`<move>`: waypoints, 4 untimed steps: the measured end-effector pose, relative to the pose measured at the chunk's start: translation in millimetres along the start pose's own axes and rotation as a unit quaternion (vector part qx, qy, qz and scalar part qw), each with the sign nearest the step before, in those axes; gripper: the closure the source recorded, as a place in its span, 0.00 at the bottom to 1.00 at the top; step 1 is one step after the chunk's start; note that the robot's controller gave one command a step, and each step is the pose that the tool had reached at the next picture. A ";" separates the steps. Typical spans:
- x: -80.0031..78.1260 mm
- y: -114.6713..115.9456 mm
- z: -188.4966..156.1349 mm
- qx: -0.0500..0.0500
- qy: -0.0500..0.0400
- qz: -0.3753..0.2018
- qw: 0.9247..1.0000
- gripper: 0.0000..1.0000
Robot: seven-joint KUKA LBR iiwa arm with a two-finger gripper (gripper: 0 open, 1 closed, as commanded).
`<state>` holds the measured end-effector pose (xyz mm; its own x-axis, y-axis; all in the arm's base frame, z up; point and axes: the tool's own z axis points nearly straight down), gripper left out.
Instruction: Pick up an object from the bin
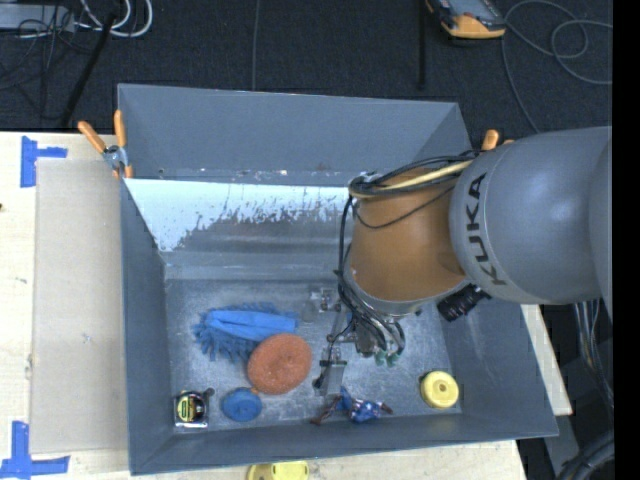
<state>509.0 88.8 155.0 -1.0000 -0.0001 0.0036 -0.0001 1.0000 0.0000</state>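
Jaws first, and I can't call them: they are a dark tangle under the wrist, and from up here I cannot tell whether they stand apart or together.

Camera view, looking down into the grey bin. My arm comes in from the right, its orange cover hanging over the middle of the floor. The jaws reach down just beside the right edge of an orange-brown round pad. A small blue-and-dark piece lies just in front of them, close to the near wall.

Counting now, and I get six things, one of each kind. That is one orange-brown round pad near the centre of the floor and one blue frilly duster behind it on the left, touching its upper edge. One small blue disc sits just in front of the pad, and one black-and-yellow tape measure is in the near left corner beside that disc. One yellow round roll lies on its own toward the near right, well apart from the rest. Last is the small blue-and-dark piece.

For orientation, that small piece lies flat with its long axis running left to right along the near wall, blue end to the right. The pad is round and lies flat. The duster's long axis also runs left to right.
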 end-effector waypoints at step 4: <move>-33.2 100.9 73.5 0.000 -0.002 -0.138 0.990 0.00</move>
<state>541.9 189.7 81.3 -0.9621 -0.2727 -0.0004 -0.2727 0.9621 -0.0002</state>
